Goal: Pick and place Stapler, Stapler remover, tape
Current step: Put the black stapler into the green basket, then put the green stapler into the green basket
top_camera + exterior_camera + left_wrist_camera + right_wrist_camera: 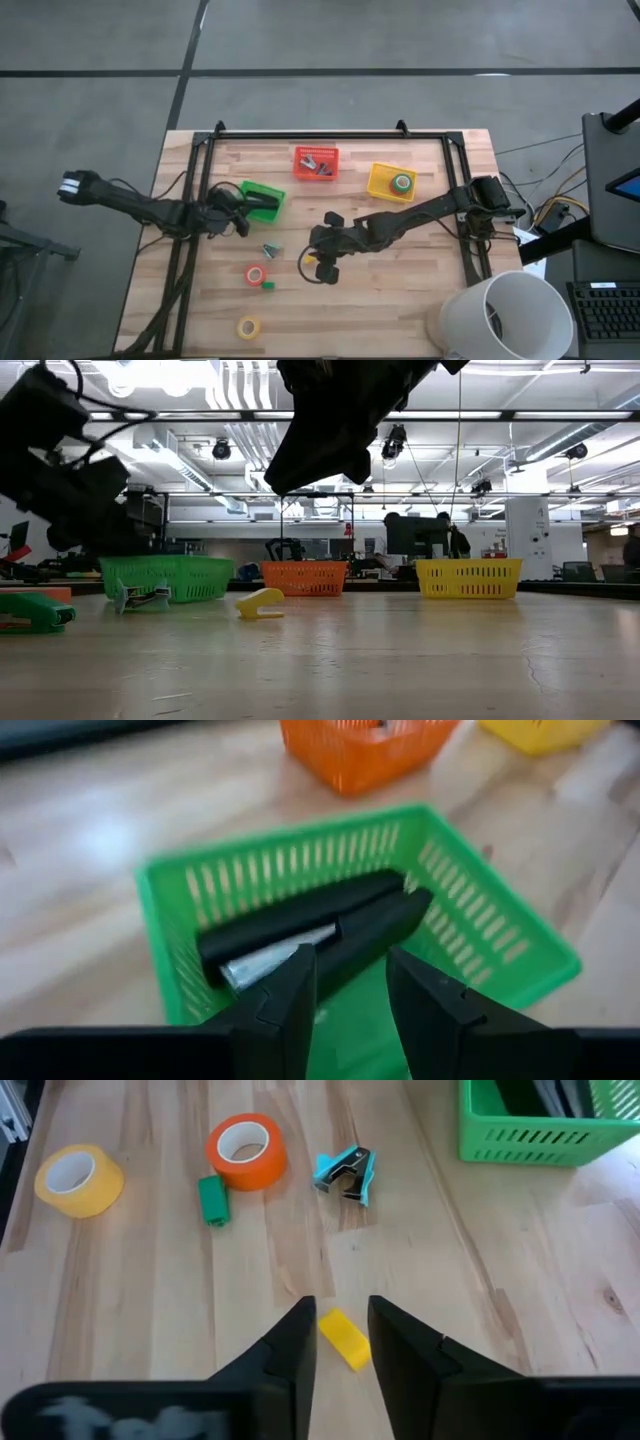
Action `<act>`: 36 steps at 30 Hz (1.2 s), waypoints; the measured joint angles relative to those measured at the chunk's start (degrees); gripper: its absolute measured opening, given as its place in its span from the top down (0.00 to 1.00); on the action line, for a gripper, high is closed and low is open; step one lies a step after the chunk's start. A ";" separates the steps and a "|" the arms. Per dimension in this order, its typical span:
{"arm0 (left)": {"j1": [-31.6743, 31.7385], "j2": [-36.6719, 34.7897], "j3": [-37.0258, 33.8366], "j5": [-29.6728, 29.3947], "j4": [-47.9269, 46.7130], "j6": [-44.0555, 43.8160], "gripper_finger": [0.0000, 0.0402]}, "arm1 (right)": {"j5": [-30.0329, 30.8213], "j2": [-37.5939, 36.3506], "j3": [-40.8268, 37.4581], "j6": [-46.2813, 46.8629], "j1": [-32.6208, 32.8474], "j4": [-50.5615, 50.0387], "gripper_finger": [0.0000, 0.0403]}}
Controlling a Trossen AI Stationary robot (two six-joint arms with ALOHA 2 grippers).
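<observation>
Left arm reaches in from the table's left edge; its left gripper, fingers parted and holding nothing, hovers at the green basket, where the black stapler lies inside. Right arm stretches diagonally from the right side towards mid-table; the right gripper, fingers apart and empty, hangs over a small yellow piece. Nearby on the wooden table: a teal staple remover, an orange tape roll, a green block, a yellow tape roll. At the far side stand an orange basket and a yellow basket holding a green tape roll. Beyond lies an open workshop with ceiling lights.
</observation>
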 joint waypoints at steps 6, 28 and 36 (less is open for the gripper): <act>-0.17 1.83 -2.53 1.70 7.89 1.05 0.69 | 0.16 -0.02 0.00 0.00 -0.01 0.09 0.80; -9.49 4.67 1.69 38.12 26.61 16.21 0.69 | 0.48 -0.02 -1.09 0.07 0.62 -0.03 0.79; -22.07 13.50 5.73 29.21 27.80 15.08 0.69 | 0.63 -0.02 -2.89 0.98 0.76 0.20 0.83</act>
